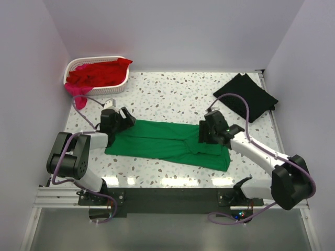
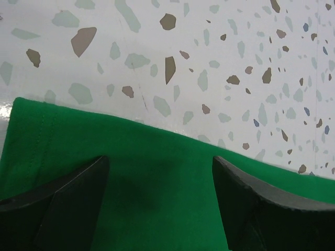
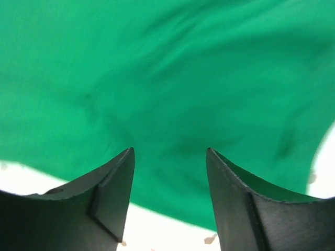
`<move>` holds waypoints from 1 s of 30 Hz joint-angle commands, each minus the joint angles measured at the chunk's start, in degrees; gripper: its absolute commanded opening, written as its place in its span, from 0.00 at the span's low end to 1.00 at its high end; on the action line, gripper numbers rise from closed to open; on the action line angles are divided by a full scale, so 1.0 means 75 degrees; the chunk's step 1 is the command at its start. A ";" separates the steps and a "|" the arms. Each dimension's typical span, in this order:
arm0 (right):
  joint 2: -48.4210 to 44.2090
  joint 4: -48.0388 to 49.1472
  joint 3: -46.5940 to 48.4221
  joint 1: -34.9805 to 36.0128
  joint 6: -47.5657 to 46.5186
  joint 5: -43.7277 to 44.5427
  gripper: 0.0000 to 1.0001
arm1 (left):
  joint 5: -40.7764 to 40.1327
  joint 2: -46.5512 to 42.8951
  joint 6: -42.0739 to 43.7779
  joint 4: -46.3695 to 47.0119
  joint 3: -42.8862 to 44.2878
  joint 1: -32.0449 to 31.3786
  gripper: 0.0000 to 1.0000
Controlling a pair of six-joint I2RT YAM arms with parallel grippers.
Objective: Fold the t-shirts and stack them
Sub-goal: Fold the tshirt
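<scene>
Shirts number four: green shirt [image 1: 157, 141], black shirt [image 1: 250, 93], red shirt [image 1: 99, 74], pink shirt [image 1: 79, 95].

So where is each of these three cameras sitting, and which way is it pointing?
Top external: fixed above and behind the arms, looking down at the table; both arms show, left gripper and right gripper over the green t-shirt.
Left wrist: on the left wrist, looking past its open fingers at the shirt's edge and speckled tabletop.
Right wrist: on the right wrist, looking past its open fingers at green cloth.
Shared: all three see the green t-shirt.
</scene>
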 commanded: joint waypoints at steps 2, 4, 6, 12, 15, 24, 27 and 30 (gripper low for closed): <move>0.0488 0.0561 0.0790 -0.1331 -0.0562 0.0577 0.65 | -0.0392 -0.0234 -0.0105 0.0118 -0.0097 0.0087 0.85; 0.1014 0.0725 0.1129 -0.1626 -0.0668 0.0600 0.67 | -0.0392 -0.0245 -0.0116 0.0130 -0.0086 0.0087 0.85; 0.1540 0.0878 0.1329 -0.2036 -0.0762 0.0472 0.67 | -0.0392 -0.0234 -0.0116 0.0118 -0.0097 0.0076 0.85; 0.2421 0.1055 0.1857 -0.2669 -0.0786 0.0343 0.66 | -0.0603 -0.0257 -0.0116 0.0106 -0.0097 0.0087 0.85; 0.2504 0.1008 0.1905 -0.2810 -0.0821 0.0354 0.62 | -0.0696 -0.0210 -0.0116 0.0094 -0.0097 0.0076 0.85; 0.3031 0.0949 0.1939 -0.3244 -0.0833 0.0436 0.46 | -0.0790 -0.0175 -0.0116 0.0024 -0.0085 0.0099 0.86; 0.3242 0.0926 0.1974 -0.3338 -0.0833 0.0343 0.40 | -0.0814 -0.0152 -0.0140 0.0012 -0.0085 0.0122 0.86; 0.3371 0.0809 0.2010 -0.3362 -0.0798 0.0552 0.31 | -0.0849 -0.0140 -0.0140 -0.0011 -0.0074 0.0122 0.86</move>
